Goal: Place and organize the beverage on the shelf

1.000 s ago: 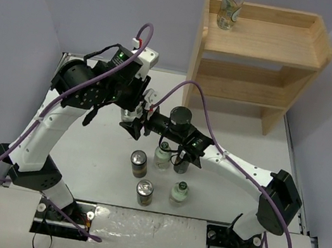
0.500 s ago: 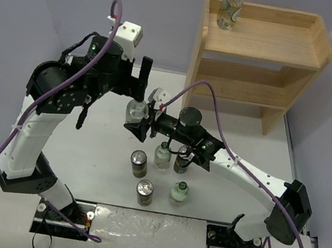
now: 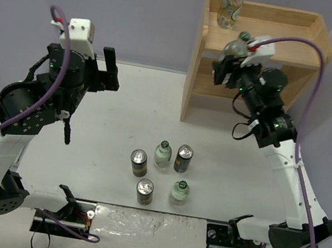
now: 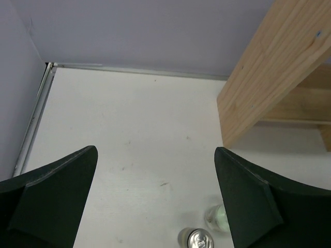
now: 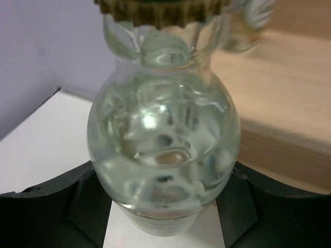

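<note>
My right gripper [image 3: 227, 63] is shut on a clear bottle [image 3: 233, 48] with a dark cap, held in the air in front of the wooden shelf [image 3: 276, 48] near its top tier. In the right wrist view the bottle [image 5: 163, 134] fills the frame between the black fingers [image 5: 46, 206]. Another bottle [image 3: 231, 7] stands on the top tier's left end. My left gripper [image 3: 108, 70] hangs open and empty, high over the table's left side. On the table stand two bottles [image 3: 162, 154] [image 3: 179, 192] and three cans [image 3: 138, 162] [image 3: 184, 158] [image 3: 144, 191].
The shelf's side panel [image 4: 269, 77] reaches the table at the right of the left wrist view, with a can [image 4: 195, 238] and a bottle [image 4: 218, 217] below. Grey walls close the back and sides. The lower shelf tier [image 3: 242, 91] shows nothing on it.
The left gripper has let go of the bottle and drawn back up to the left. The right arm has carried that bottle from mid-table up to the shelf.
</note>
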Tool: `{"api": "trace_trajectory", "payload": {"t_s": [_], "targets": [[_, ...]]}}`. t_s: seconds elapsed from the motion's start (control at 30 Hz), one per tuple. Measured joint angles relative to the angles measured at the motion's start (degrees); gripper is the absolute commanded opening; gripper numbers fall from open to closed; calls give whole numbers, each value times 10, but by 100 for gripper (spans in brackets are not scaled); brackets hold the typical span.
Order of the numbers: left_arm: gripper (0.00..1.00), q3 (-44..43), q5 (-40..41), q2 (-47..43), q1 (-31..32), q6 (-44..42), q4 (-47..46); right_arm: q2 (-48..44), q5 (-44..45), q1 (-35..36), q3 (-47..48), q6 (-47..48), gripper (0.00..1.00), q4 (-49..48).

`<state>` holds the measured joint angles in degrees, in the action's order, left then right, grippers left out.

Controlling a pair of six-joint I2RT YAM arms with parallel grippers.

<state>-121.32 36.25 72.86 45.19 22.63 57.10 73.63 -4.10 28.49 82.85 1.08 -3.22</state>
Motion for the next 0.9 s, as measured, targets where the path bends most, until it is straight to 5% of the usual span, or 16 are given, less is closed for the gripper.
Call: {"api": "trace_trajectory", "payload": {"t_s": [0.33, 0.67, 0.9], "targets": [[94, 292, -24, -82, -1, -6, -19, 116, -41, -243, 318, -39, 0, 85], [94, 371, -5, -174, -11, -33, -20, 316, -132, -281, 449, -25, 0, 99], [94, 417, -3, -183, -24, -43, -26, 335, -149, -280, 470, 0, 0, 101]]}}
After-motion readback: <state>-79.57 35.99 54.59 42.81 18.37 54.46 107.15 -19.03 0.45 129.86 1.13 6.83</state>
